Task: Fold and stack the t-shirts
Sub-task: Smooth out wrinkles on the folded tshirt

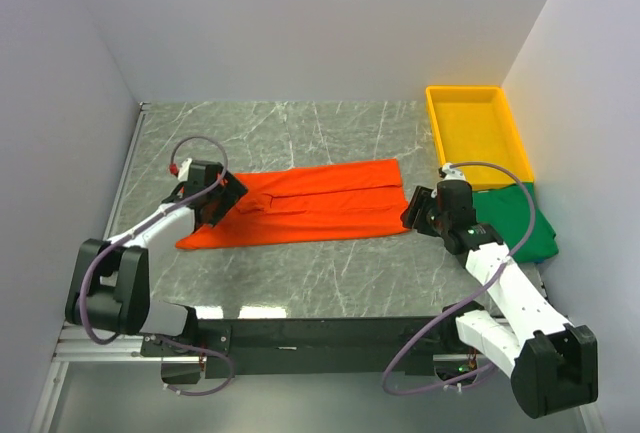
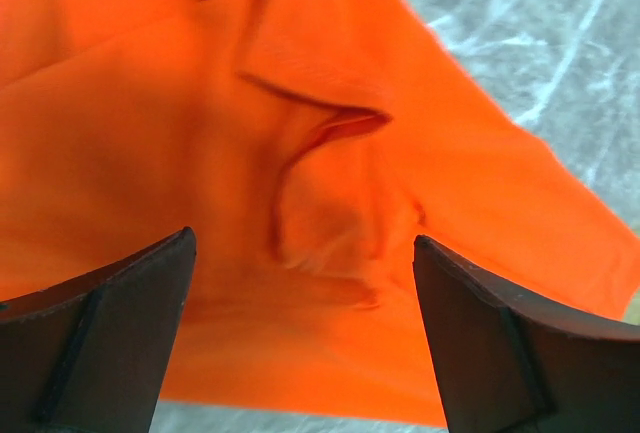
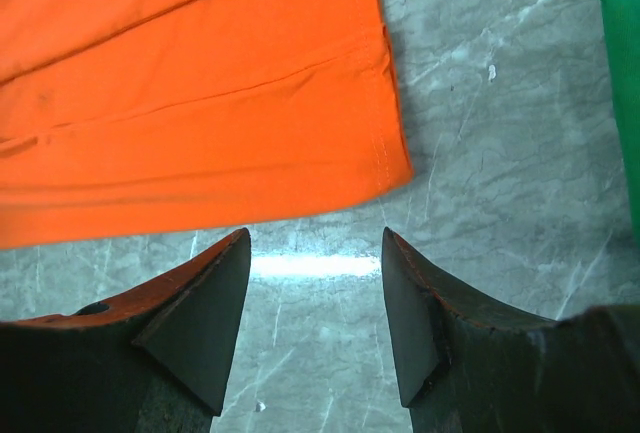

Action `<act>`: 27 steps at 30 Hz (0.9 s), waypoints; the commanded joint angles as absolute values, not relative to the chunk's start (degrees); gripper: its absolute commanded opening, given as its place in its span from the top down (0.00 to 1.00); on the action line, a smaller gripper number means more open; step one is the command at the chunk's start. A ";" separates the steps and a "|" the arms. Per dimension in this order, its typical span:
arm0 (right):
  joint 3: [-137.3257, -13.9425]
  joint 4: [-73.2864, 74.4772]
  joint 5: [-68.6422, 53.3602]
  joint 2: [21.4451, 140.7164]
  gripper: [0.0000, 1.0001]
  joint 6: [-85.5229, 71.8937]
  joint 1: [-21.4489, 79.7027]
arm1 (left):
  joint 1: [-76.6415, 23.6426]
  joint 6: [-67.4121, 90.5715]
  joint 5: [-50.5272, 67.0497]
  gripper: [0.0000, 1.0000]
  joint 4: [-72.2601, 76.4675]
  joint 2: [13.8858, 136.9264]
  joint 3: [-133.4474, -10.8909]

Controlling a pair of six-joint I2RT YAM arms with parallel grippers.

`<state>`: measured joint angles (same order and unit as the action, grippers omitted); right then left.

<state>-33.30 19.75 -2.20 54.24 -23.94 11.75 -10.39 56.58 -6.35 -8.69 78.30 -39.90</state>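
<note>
The orange-red t-shirt (image 1: 305, 203) lies folded lengthwise into a long strip across the middle of the marble table (image 1: 300, 133). My left gripper (image 1: 222, 196) hovers over its left end, where the collar and a sleeve fold (image 2: 320, 153) show; its jaws stand wide open with only cloth below. My right gripper (image 1: 412, 208) is open just off the shirt's right hem (image 3: 385, 103), above bare marble and holding nothing. The dark green t-shirt (image 1: 520, 223) lies at the table's right edge, partly behind the right arm, and its edge (image 3: 622, 83) shows in the right wrist view.
A yellow plastic tray (image 1: 478, 133) stands at the back right, just beyond the green shirt. White walls close in the table at the left, back and right.
</note>
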 commanded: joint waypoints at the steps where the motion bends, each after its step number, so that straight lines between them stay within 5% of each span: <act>1: -32.87 18.63 -2.11 53.17 0.38 -22.68 12.13 | -12.04 57.39 -6.94 0.06 -3.78 80.33 -44.73; 27: -31.99 18.19 -2.64 52.56 0.39 -22.50 12.22 | -17.22 58.89 -9.32 0.12 -6.15 92.02 -51.41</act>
<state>-32.08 19.73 -2.63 53.71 -23.07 11.77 -16.29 59.22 -8.86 -6.79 91.39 -48.14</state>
